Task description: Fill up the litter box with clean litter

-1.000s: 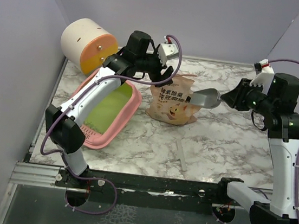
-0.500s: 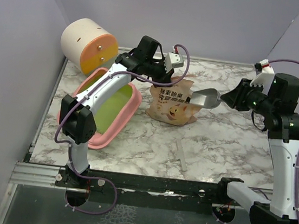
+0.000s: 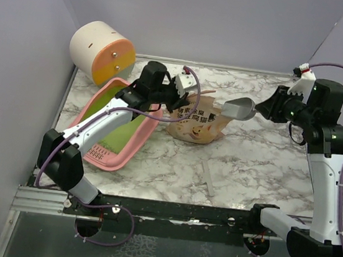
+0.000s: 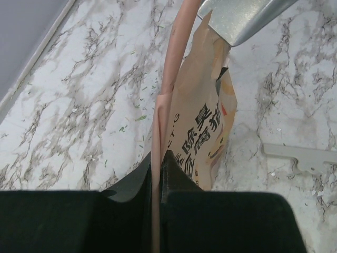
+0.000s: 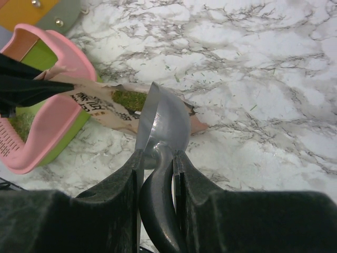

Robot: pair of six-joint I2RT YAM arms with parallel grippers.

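A white marble-patterned table (image 3: 262,158) spans the middle of the frame. On it sit a pink litter box (image 3: 140,138) at left, a cream-and-orange cylinder (image 3: 101,51) at upper left and a tan paper bag (image 3: 195,126) at centre. A flat grey strip (image 3: 208,177) lies lower down.

Left arm (image 3: 106,123) outstretched, jaws pinched tight; right arm (image 3: 328,179) upright, wrist bent leftward, jaws clamped.

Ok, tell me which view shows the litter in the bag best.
The right wrist view: it looks into the bag's open mouth, where green litter shows just beyond the scoop. The top view shows only the bag's printed front; the left wrist view sees the bag edge-on, contents hidden.
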